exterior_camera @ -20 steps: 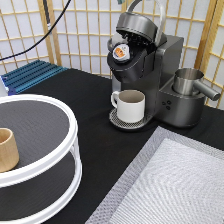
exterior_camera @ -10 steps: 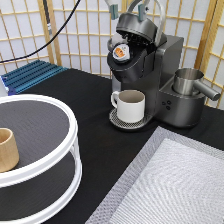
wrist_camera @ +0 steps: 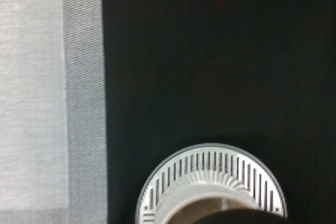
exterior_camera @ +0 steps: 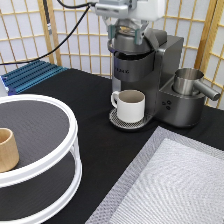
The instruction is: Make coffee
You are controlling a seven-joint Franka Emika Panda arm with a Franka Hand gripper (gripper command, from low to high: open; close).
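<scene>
Paper screens behind a black desk
A wooden-lattice shoji screen (exterior_camera: pixel 75 35) (pale panels, evenly lit) lines the back; the black desk (exterior_camera: pixel 95 105) carries a grey woven mat (exterior_camera: pixel 175 185) at the exterior view's bottom right

Coffee machine (exterior_camera: pixel 150 65) at 12 o'clock, gripper (exterior_camera: pixel 128 30) pressed onto its lid. White mug (exterior_camera: pixel 131 105) fills the drip tray (exterior_camera: pixel 120 121). Tiered white stand (exterior_camera: pixel 45 150) blocks 8 o'clock. Black tabletop (exterior_camera: pixel 95 105) between stand and machine open; grey mat (exterior_camera: pixel 175 185) at 5 o'clock bare.

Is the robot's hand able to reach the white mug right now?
Probably yes. The gripper sits at the top of the coffee machine, and the white mug stands on the drip tray straight below, but the machine's overhanging head blocks a direct drop; its front side looks open.
</scene>
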